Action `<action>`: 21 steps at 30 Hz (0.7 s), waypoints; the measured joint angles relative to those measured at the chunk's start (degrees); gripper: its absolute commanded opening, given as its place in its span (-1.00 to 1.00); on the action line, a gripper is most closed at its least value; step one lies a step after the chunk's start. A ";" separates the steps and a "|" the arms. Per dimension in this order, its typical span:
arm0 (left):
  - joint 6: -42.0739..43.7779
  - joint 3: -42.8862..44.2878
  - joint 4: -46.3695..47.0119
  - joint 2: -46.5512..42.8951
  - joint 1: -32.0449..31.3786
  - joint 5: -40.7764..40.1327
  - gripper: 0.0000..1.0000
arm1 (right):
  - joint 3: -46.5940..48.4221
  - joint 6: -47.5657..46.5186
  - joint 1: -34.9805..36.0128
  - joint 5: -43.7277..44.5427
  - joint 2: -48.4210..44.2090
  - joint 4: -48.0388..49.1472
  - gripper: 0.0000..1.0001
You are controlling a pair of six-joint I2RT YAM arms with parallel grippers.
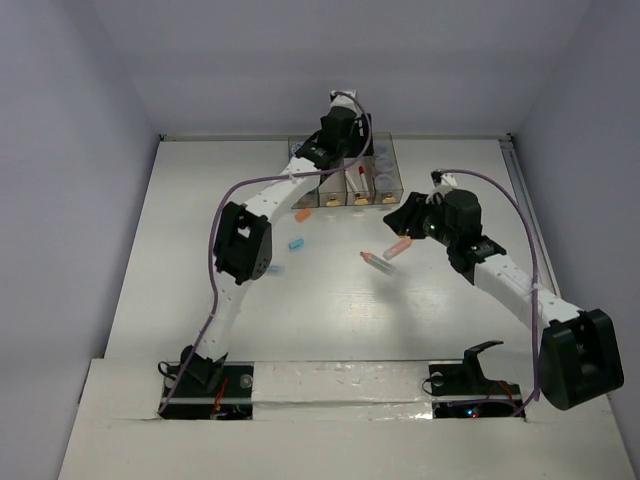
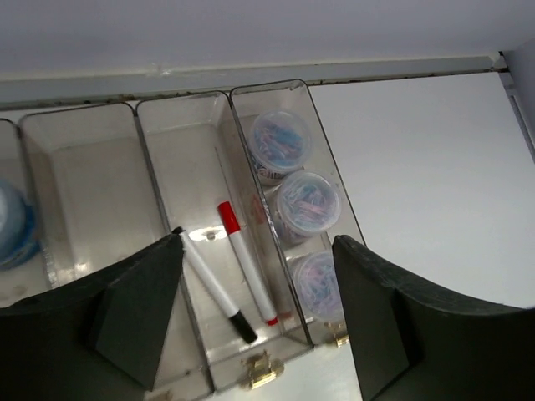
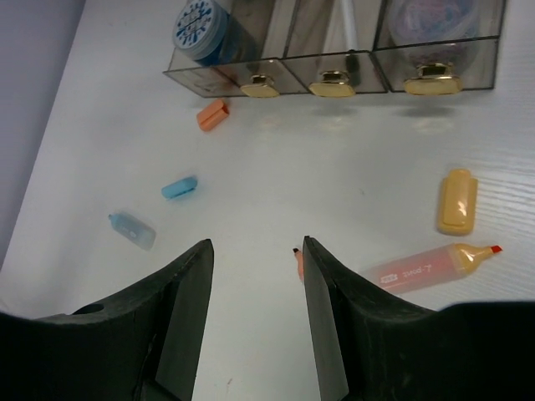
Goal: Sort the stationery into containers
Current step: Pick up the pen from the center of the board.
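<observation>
My left gripper (image 2: 256, 247) hangs open over the containers (image 2: 185, 125), and nothing sits between its fingers. Below it, a red-capped marker (image 2: 247, 262) and a black-capped marker (image 2: 210, 284) lie in one bin. The bin to their right holds three translucent round tubs (image 2: 308, 201). A blue-topped tub (image 3: 201, 25) stands in another bin. My right gripper (image 3: 255, 251) is open and empty, low over the table in front of the containers (image 3: 334, 73). A pink stick (image 3: 298, 264) peeks out from behind its right finger. An uncapped pink highlighter (image 3: 422, 266) and an orange cap (image 3: 457, 201) lie to the right.
Loose on the table to the left of the right gripper are a small orange piece (image 3: 212, 114), a blue piece (image 3: 180, 187) and a light-blue translucent piece (image 3: 132, 230). The back wall rises just behind the containers (image 1: 345, 178). The left arm (image 1: 245, 240) stretches across the table's left middle.
</observation>
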 measured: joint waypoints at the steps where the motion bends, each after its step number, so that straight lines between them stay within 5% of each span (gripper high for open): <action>1: 0.74 -0.17 -0.98 -1.14 0.17 0.31 0.41 | 0.00 -0.11 0.15 -1.01 0.46 0.68 0.07; 6: 4.55 -12.22 -3.26 -18.23 0.48 0.83 0.70 | 0.55 -2.56 5.18 -4.63 5.07 1.79 0.32; 10: 6.62 -27.58 -3.06 -43.25 0.61 -1.27 0.92 | 4.17 -6.95 14.36 -5.92 10.14 0.07 0.97; 16: 7.65 -45.33 0.09 -73.83 1.25 -6.95 0.98 | 10.71 -13.14 22.97 -7.08 15.52 -3.13 1.00; 21: 7.13 -56.54 -2.08 -85.99 4.07 -6.47 0.98 | 19.08 -18.05 27.85 -6.64 23.34 -7.32 1.00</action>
